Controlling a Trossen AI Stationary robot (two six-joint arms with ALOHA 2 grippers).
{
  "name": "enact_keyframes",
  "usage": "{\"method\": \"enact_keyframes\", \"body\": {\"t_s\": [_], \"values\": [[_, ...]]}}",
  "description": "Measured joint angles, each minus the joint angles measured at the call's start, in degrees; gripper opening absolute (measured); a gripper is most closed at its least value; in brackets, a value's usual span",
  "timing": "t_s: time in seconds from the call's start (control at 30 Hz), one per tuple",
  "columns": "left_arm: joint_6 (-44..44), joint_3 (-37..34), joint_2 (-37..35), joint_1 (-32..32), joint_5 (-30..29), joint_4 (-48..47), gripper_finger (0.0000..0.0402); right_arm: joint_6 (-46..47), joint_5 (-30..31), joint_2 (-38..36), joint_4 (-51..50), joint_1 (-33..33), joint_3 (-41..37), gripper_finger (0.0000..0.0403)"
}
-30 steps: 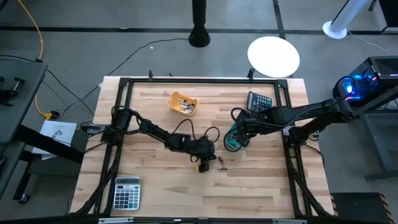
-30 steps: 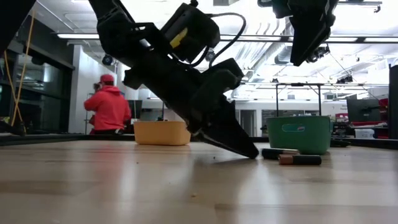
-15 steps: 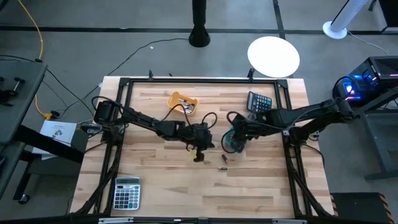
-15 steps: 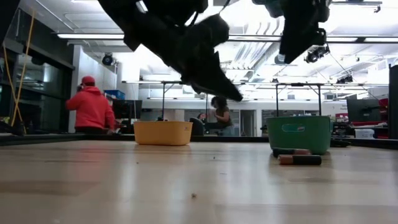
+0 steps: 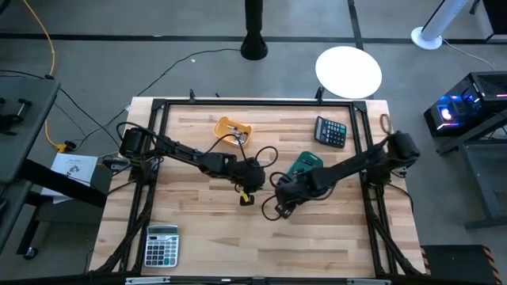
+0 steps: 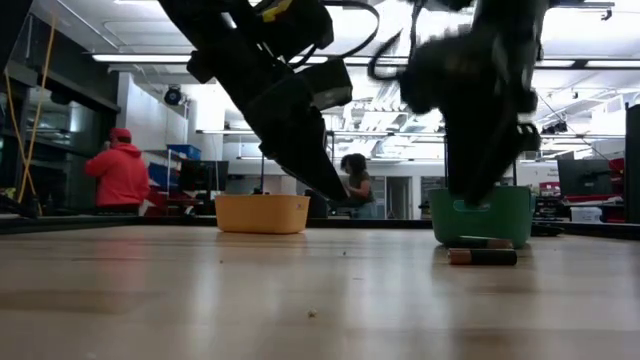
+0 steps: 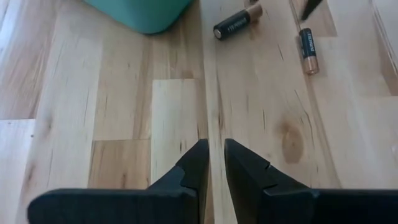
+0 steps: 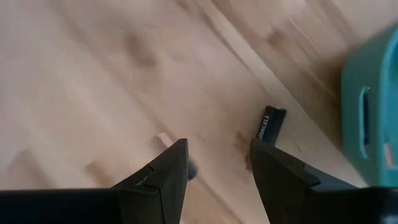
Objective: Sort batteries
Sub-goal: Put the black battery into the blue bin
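Two batteries on bare wood, two calculators, one yellow tray, one teal tray.

Right arm smears into motion blur in the low view, masking part of the teal tray; one battery sits in full view below its jaws.

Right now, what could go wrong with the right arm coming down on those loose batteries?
The right tool is open above one battery lying close to the teal tray; a finger might bump the tray. Round batteries could roll if nudged. The left tool hovers nearby, so the arms might collide.
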Motion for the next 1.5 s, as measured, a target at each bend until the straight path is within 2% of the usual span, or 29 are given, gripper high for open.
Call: {"method": "enact_keyframes", "body": {"t_s": [0.27, 0.47, 0.63, 0.9, 1.03, 1.23, 1.5], "values": [[-0.02, 0.0, 0.0, -0.09, 0.0, -0.02, 0.0047, 8.44, 4.15, 7.65, -3.66, 0.08, 0.16, 0.0167], [0.02, 0.0, -0.02, -0.07, -0.04, -0.02, 0.0047, 10.85, 6.47, 7.37, -7.65, -0.07, 0.04, 0.0167], [0.04, 0.0, -0.02, -0.07, -0.02, -0.09, 0.0047, 8.09, 6.06, 4.6, -10.46, -0.03, 0.8, 0.0167], [0.52, 0.02, -0.02, 0.4, -0.04, 0.28, 0.0047, 2.08, 10.57, -0.14, -25.24, -0.67, 1.84, 0.0167], [0.48, 0.02, -0.02, 0.93, -0.06, 0.21, 0.0047, -3.27, 10.77, -0.02, -23.17, -2.38, 1.84, 0.0167], [-1.53, 0.02, -0.04, 1.28, -0.1, 0.11, 0.0047, -6.59, 15.49, -0.03, -23.83, -5.45, 1.84, 0.0167], [-4.26, 0.02, -0.04, 1.18, -0.07, 0.08, 0.0047, -16.78, 13.04, 0.04, -21.25, -5.49, 1.84, 0.0167]]}}
